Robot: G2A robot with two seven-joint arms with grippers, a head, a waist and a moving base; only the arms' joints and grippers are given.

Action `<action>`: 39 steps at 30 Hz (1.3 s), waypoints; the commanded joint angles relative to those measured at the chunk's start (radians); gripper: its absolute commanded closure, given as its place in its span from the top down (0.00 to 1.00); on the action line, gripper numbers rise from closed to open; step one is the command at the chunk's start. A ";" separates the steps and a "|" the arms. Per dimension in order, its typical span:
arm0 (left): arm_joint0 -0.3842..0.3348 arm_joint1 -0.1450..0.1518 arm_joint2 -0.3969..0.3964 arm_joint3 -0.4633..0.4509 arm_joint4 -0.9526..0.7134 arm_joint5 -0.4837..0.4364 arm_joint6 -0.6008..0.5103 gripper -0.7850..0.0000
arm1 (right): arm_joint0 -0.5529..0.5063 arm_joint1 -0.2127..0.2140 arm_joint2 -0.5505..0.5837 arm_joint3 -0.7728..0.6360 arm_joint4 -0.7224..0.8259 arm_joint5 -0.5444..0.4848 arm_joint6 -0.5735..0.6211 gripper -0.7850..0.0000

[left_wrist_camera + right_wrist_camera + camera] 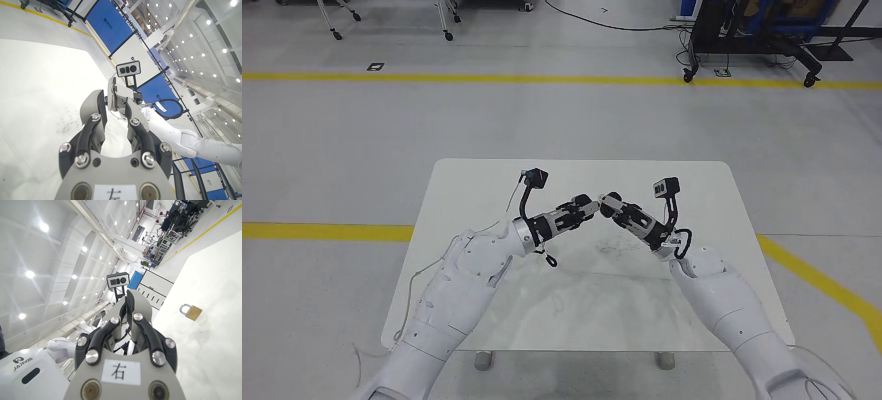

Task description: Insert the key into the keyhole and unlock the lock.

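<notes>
The lock (193, 313) is brass-yellow, the table (208, 275) white.

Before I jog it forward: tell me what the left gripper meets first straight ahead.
The right gripper, its tips just beyond the open left gripper; gap looks small, depth unclear.

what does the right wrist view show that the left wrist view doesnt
Right wrist view: a brass padlock lying flat on the white table, apart from the shut right pincer, and the left arm's wrist camera beyond it.
Left wrist view: the left pincer open, facing the right pincer tip to tip, and the right arm's wrist camera above it.
Both: the table and the right pincer.
</notes>
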 commanded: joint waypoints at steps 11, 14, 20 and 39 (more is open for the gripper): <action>-0.006 0.001 0.011 0.004 0.002 -0.001 -0.007 0.00 | -0.002 -0.007 0.001 0.000 -0.007 0.002 0.014 0.00; -0.008 0.002 0.012 0.008 0.007 0.001 -0.008 0.00 | -0.001 -0.009 0.001 0.002 -0.011 0.003 0.016 0.00; -0.007 0.003 0.014 0.004 0.014 0.005 0.003 0.00 | 0.000 -0.011 0.008 0.008 -0.017 0.000 0.013 0.00; -0.002 0.010 -0.008 0.001 0.006 -0.024 0.018 0.00 | -0.002 -0.010 0.021 0.004 -0.024 0.000 0.028 1.00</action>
